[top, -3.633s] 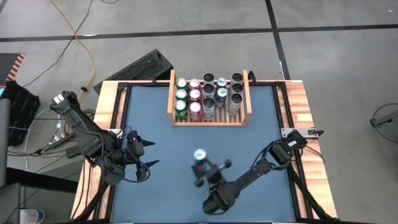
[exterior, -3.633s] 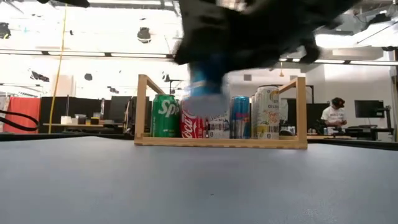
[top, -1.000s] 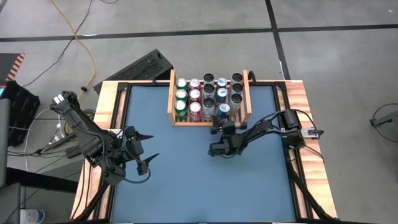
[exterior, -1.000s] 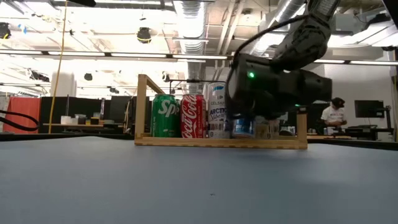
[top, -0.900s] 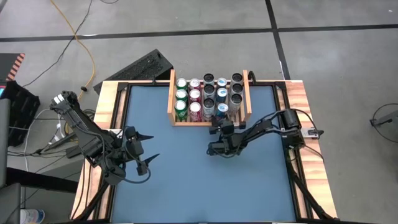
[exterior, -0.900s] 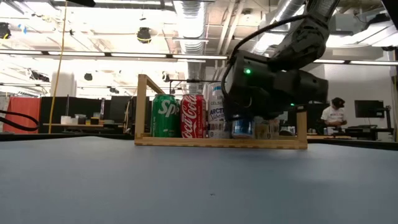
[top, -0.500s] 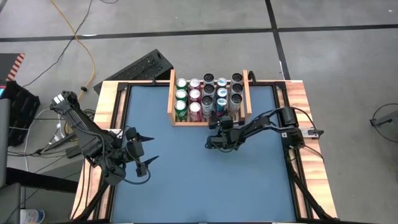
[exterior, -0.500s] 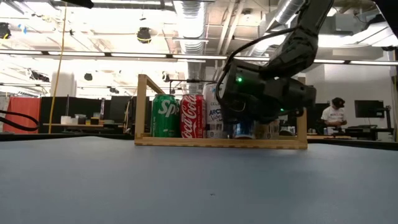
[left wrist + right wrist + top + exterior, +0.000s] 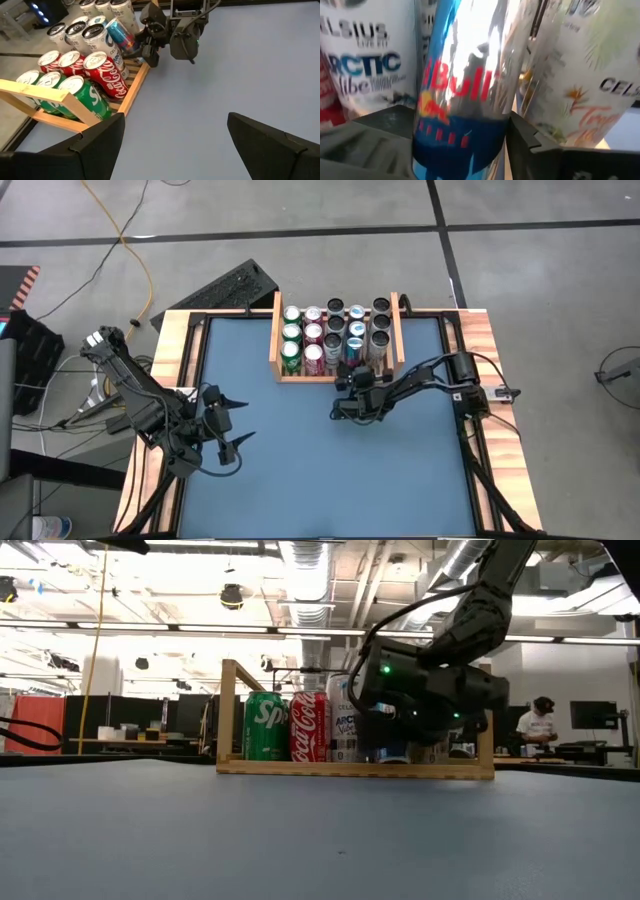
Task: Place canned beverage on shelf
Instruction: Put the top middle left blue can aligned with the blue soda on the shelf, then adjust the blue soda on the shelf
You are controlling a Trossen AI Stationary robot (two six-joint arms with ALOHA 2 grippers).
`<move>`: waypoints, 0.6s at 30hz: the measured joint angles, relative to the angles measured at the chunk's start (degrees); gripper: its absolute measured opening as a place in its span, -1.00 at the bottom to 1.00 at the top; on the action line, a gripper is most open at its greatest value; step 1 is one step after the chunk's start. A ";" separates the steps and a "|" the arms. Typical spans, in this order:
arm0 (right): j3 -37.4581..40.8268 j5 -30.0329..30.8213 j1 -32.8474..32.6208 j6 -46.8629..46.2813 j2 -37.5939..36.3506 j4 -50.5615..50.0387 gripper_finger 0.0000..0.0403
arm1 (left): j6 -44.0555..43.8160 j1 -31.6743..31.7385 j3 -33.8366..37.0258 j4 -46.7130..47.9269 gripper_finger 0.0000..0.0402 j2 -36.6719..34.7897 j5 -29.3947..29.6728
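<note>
At the shelf's front rail, toward its right half, the right claw [image 9: 354, 374] is pinching a blue-and-silver Red Bull can [image 9: 462, 85]. The right wrist view shows one dark finger [image 9: 530, 145] against each side of the can. The left wrist view shows the can leaning rather than upright, with its base inside the shelf's front row.

Shelf [image 9: 274, 330]: a light-wood tray standing at the far-middle part of the blue counter [image 9: 300, 470], its long side facing the arms.

Contents of the shelf:
- Left column: green Sprite cans [image 9: 266, 725], upright.
- Next column: red Coca-Cola cans [image 9: 309, 725], upright and touching the Sprite cans.
- Next: white Celsius Arctic cans [image 9: 365, 55], just beside the held can on its Coca-Cola side.
- On the held can's other side: a pale Celsius can [image 9: 580, 85], close against it.
- Rows behind the held can are filled. Labels there cannot be read.

Right arm: reaches in from the counter's right edge toward the shelf front. In the low view its wrist housing hides most of the held can.

Left claw [image 9: 238, 418]: well apart from the shelf, out to its front-left over the counter. Its fingers [image 9: 95, 142] are spread wide with nothing between them, and it points rightward across the open counter in front of the shelf.
</note>
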State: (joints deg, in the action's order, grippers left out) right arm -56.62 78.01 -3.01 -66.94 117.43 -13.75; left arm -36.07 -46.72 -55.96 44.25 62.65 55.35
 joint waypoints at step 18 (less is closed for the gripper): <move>0.07 -5.02 -2.36 -0.96 0.11 -4.32 -0.39 | -0.14 0.00 0.00 -0.20 0.70 0.00 -0.85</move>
State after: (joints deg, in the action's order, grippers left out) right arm -56.55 72.99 -5.37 -67.90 117.54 -18.07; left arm -36.21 -46.72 -55.96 44.05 62.65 54.50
